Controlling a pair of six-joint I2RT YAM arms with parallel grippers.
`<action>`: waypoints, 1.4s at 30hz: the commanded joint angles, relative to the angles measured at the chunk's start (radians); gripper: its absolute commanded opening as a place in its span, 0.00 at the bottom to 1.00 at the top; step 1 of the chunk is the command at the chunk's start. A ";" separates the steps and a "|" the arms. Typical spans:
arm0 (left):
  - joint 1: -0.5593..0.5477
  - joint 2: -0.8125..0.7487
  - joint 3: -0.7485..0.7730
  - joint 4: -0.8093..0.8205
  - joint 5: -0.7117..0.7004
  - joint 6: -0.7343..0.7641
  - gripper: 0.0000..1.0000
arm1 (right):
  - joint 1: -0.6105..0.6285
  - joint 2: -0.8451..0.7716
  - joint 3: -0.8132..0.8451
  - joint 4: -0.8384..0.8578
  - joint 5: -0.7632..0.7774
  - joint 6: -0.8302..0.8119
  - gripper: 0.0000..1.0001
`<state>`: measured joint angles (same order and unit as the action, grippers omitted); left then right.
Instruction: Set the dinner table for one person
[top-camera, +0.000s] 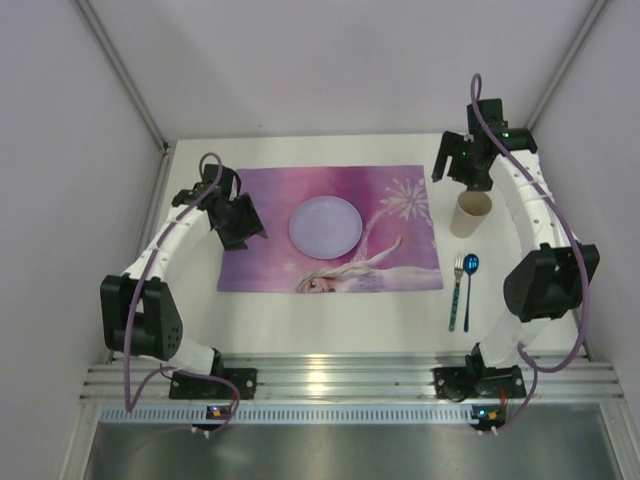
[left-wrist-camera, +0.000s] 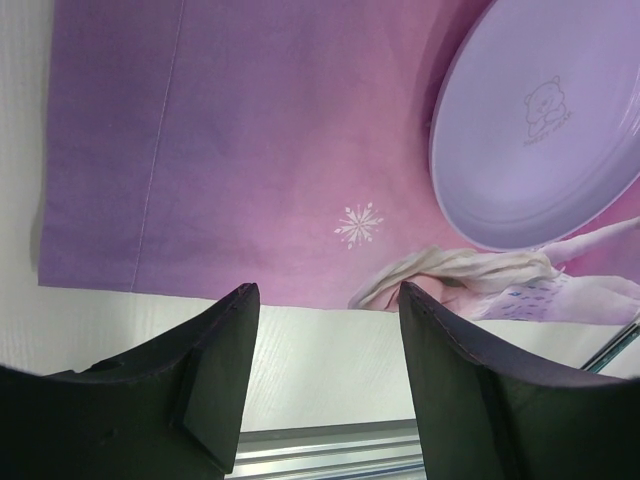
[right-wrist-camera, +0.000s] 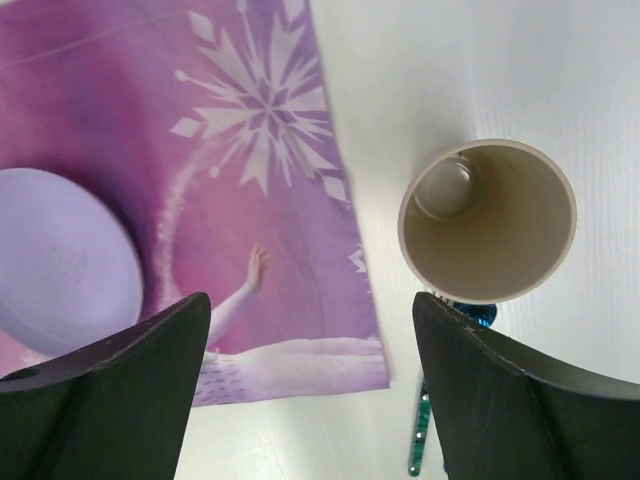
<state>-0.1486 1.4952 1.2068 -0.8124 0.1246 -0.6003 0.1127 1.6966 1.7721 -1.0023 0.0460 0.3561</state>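
On the white dinner table lies a pink-purple princess placemat with a lilac plate at its middle. A beige cup stands upright right of the mat. A fork and a blue spoon lie side by side in front of the cup. My left gripper is open and empty over the mat's left edge. My right gripper is open and empty, raised behind the cup. The plate also shows in both wrist views.
White walls enclose the table on three sides. A ribbed aluminium rail runs along the near edge, where both arm bases sit. Bare white tabletop lies in front of the mat and behind it.
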 joint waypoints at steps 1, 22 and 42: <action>-0.005 0.000 0.039 0.045 0.023 0.005 0.63 | -0.025 0.024 0.009 -0.036 0.087 -0.026 0.82; -0.003 0.003 0.053 -0.002 -0.006 0.071 0.63 | -0.047 0.238 0.026 0.007 0.161 -0.055 0.19; -0.003 0.053 0.077 0.025 0.024 0.079 0.63 | 0.178 0.391 0.573 -0.194 0.210 -0.008 0.00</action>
<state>-0.1505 1.5505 1.2335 -0.8112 0.1387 -0.5289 0.2379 2.0201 2.3009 -1.1522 0.2687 0.3256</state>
